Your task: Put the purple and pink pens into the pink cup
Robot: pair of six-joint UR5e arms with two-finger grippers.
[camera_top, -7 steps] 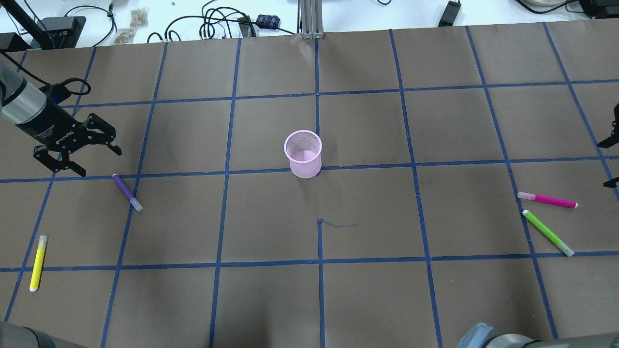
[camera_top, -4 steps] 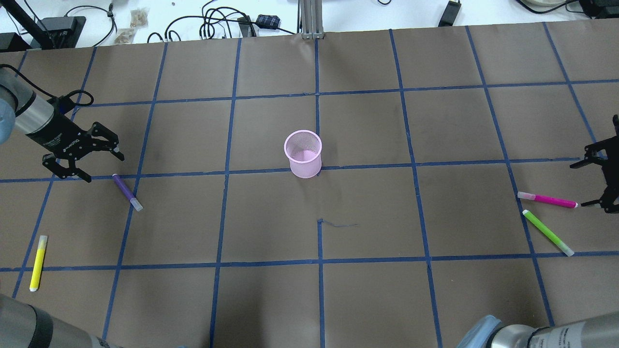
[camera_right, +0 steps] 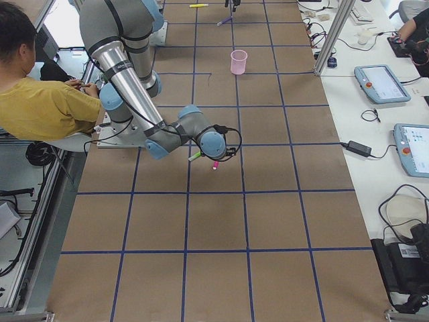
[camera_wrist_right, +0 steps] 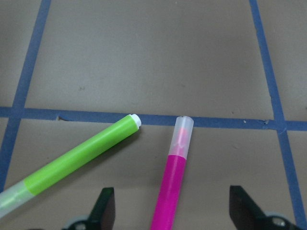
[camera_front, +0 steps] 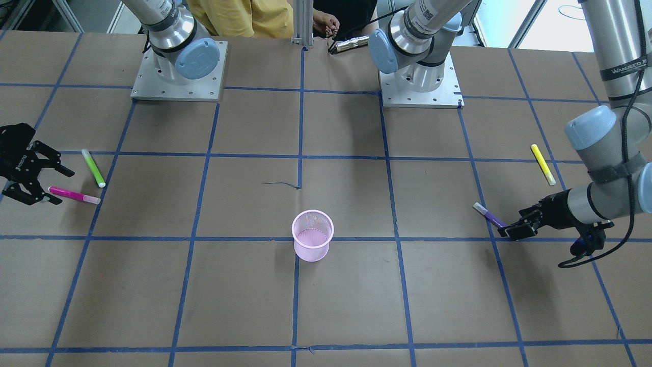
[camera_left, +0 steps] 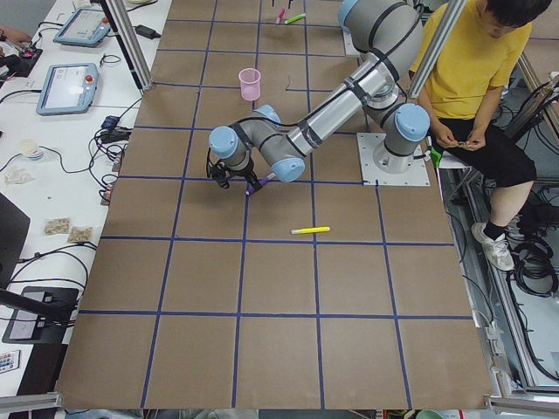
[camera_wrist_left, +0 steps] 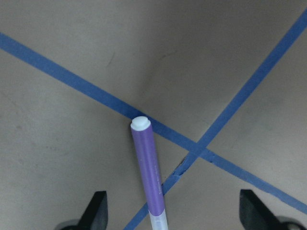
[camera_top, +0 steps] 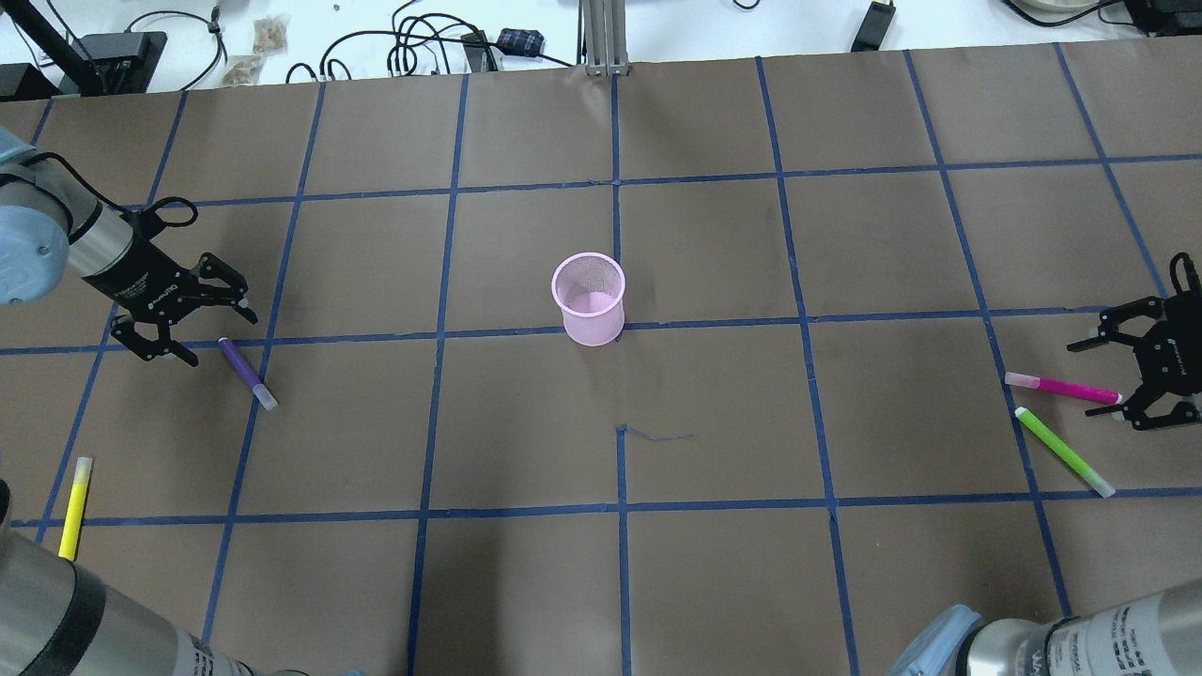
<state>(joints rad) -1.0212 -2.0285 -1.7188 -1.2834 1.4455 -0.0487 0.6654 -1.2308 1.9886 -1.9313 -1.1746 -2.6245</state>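
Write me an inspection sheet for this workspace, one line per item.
Surface: brown paper with blue tape grid, flat.
Job's things: pink cup upright at centre, no pen inside; purple pen flat by left gripper; pink pen flat by right gripper.
Clutter: green pen beside pink pen, not touching; yellow pen alone on the left side.
Grippers: both open, each still above its pen, holding nothing.
Cables: wrist cable loops at the left arm; loose cables on the white bench beyond the table.
Surroundings: person in yellow seated behind the robot; tablets on the side bench.
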